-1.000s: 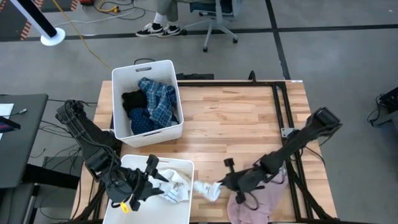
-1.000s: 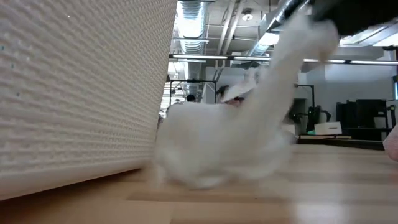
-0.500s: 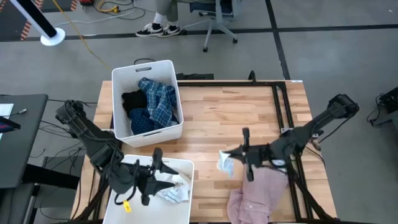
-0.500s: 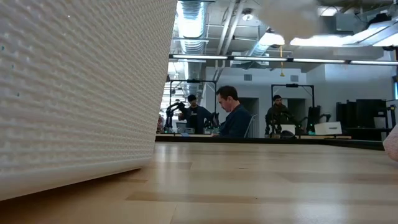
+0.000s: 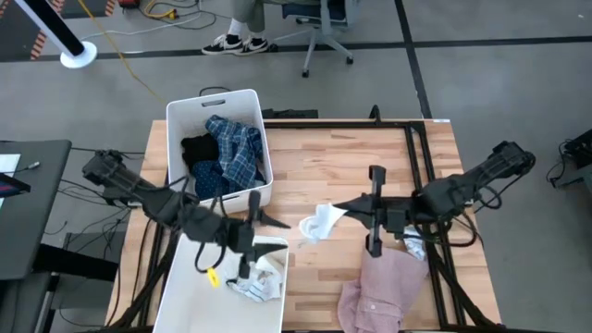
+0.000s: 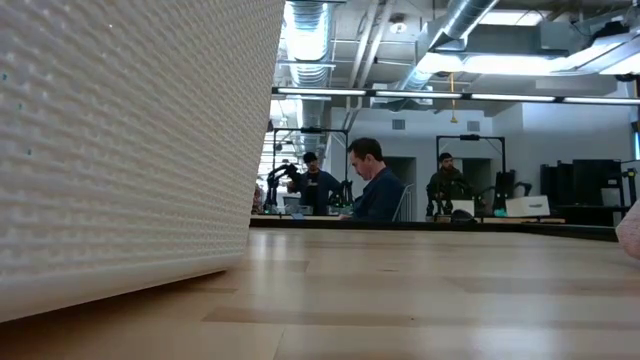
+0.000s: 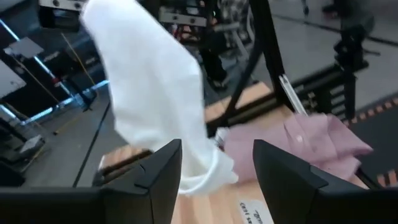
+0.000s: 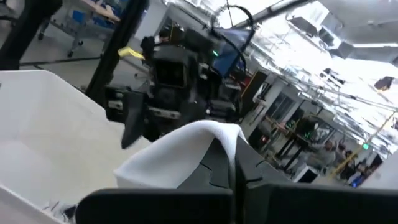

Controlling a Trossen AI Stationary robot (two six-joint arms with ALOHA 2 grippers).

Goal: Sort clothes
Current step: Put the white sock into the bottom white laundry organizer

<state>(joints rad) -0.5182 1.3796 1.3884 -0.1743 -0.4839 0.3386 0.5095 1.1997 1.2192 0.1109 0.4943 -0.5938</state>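
Observation:
A white sock (image 5: 319,222) hangs in the air over the middle of the table, with my right gripper (image 5: 340,209) shut on it. My left gripper (image 5: 270,225) is open, pointing level at the sock from the left. In the left wrist view the sock (image 7: 155,106) hangs just beyond the open fingers (image 7: 163,169); the high view shows a small gap. More white socks (image 5: 259,277) lie in the near bin (image 5: 199,296). The far bin (image 5: 176,157) holds the plaid shirt (image 5: 236,148), the navy dotted shirt (image 5: 213,180) and the black top (image 5: 197,148). The pink shirt (image 5: 375,291) lies on the table. My right gripper pinches one end of the white sock (image 8: 211,134) between its two shut fingers (image 8: 249,171). The fingers come level from the table's right. The cloth drapes over the fingertips and hangs slack below them, lifted clear of the table.
The near bin's wall (image 6: 120,150) fills the left of the low view, and an edge of the pink shirt (image 6: 632,230) shows at its right. A black frame (image 5: 416,157) runs along the table's right side. People sit in the room beyond.
My right gripper has risen from the table and gone toward the far edge, still shut, turning to level. The sock, which already hung from that gripper by the near bin, is now lifted clear. My left gripper has come up out of the near bin and swung toward the sock.

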